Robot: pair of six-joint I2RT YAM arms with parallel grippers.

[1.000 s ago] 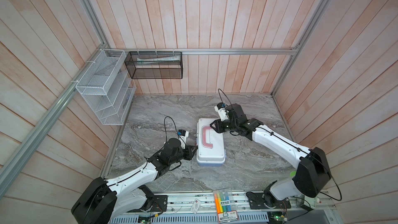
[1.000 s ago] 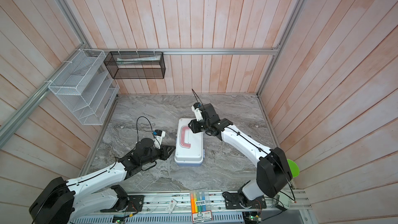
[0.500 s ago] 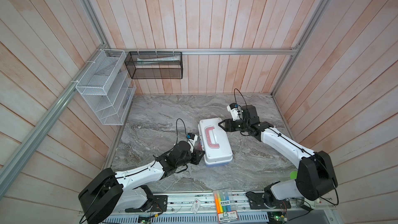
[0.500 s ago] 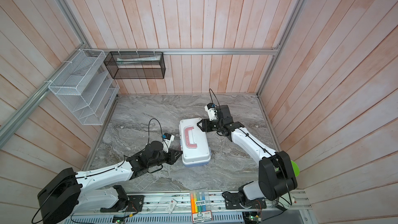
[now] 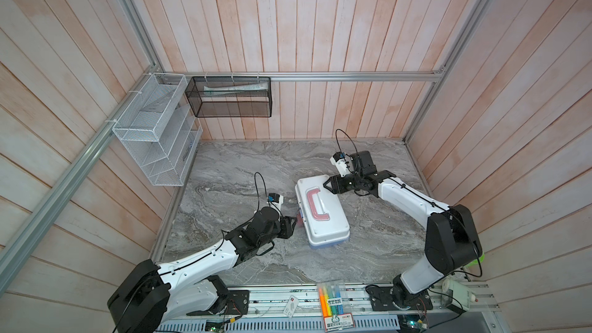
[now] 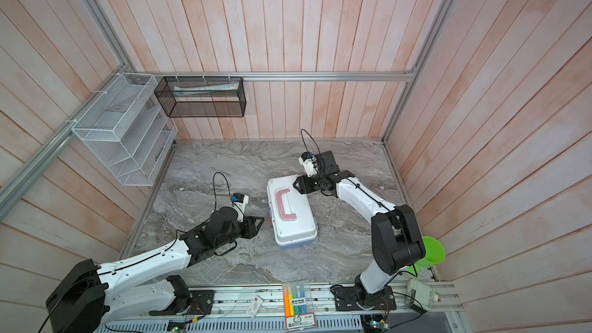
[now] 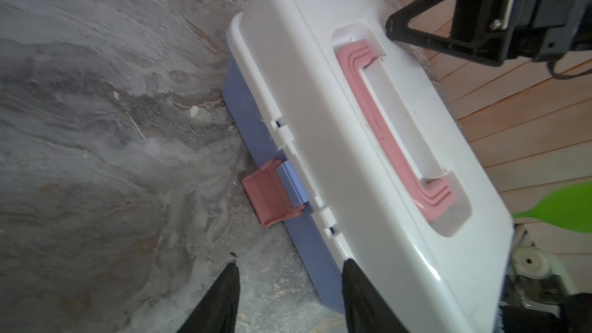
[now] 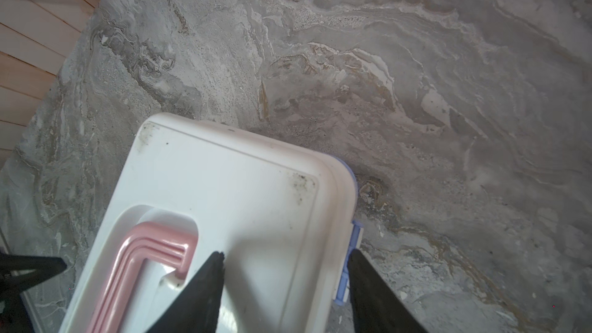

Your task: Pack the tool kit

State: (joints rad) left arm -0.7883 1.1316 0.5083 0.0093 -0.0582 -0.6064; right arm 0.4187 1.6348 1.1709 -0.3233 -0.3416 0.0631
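A shoebox-sized plastic tool case [image 5: 322, 216] with rounded corners, a glossy white lid and a pale blue base, lies shut near the middle of a grey, marble-patterned desk [image 5: 240, 171]. No loose tools show on the desk.

A second ago the case sat square to the desk edges with both grippers narrowed against it. Now its near end has swung toward the desk's right edge, and both grippers have spread apart. By the look of it, the lid has been pressed down and let go.

The left gripper [image 7: 288, 267], with black tapered fingers, is open and holds nothing. It sits just beside the case's long side facing the desk's left edge, close to the latch.

The right gripper [image 8: 285, 253] is also open and grips nothing. It is at the case's far corner on the side toward the desk's right edge. One finger is over the lid by the handle; the other is outside the rim by a pale blue hinge [image 8: 355, 235].

The ridged pink carry handle [image 7: 384, 129] lies flat in a recess in the lid. The small pink latch [image 7: 272, 200] juts outward from the base, not clipped over the lid. Fastening it is probably the step left.

The lid is smooth and slightly smudged at its corners.
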